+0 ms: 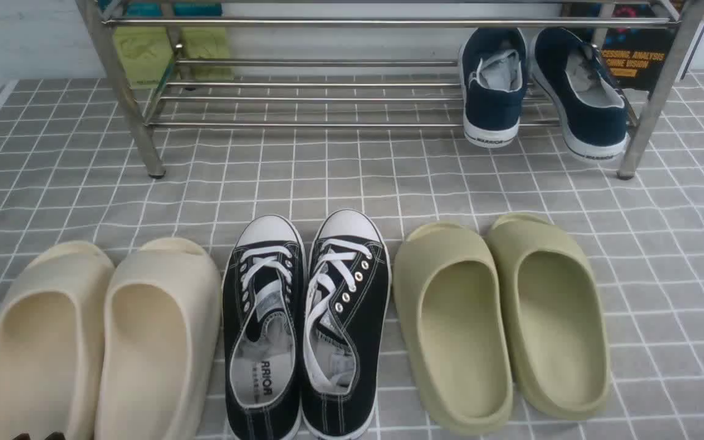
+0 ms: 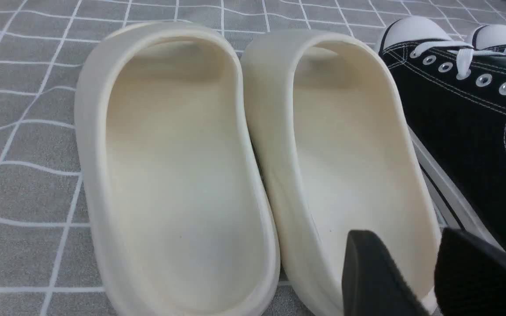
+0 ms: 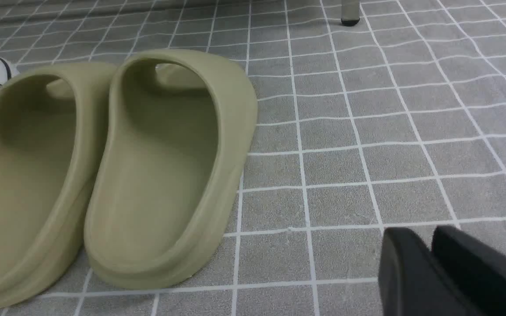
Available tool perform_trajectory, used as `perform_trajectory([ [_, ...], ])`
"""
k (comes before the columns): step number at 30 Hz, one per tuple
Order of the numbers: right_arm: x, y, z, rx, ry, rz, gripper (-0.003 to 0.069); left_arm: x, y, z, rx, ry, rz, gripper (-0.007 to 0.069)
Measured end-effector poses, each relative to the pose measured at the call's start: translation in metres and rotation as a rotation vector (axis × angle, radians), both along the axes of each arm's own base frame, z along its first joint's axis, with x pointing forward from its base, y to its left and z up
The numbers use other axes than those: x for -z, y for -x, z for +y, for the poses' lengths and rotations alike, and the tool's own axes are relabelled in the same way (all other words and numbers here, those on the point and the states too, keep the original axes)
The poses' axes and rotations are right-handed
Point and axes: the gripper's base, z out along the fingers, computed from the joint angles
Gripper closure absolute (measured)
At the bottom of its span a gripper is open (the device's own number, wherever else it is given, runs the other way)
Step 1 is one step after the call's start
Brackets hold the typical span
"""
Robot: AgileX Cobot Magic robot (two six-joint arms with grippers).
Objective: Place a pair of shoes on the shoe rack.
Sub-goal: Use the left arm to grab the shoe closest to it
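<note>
Along the near edge of the counter the black sneakers are hemmed in. A cream slide lies just beside them toward the left edge and an olive slide just beside them toward the right edge, with only thin gaps between. From above they lie open. A bare strip of counter runs between this row and the shoe rack at the far edge. The rack's lower shelf is open from its left end to the middle. Navy sneakers fill its right end, and an upper bar crosses above the shelf.
</note>
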Motion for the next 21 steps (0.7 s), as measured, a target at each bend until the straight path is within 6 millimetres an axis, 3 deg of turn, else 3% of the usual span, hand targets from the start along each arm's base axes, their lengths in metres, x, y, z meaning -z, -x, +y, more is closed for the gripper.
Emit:
perform_trajectory([
  [21,0.0,0.0,-0.0001,0.0,0.002,0.0,0.0504,0.0,0.0,0.0,0.0,0.0,0.0,0.0386],
])
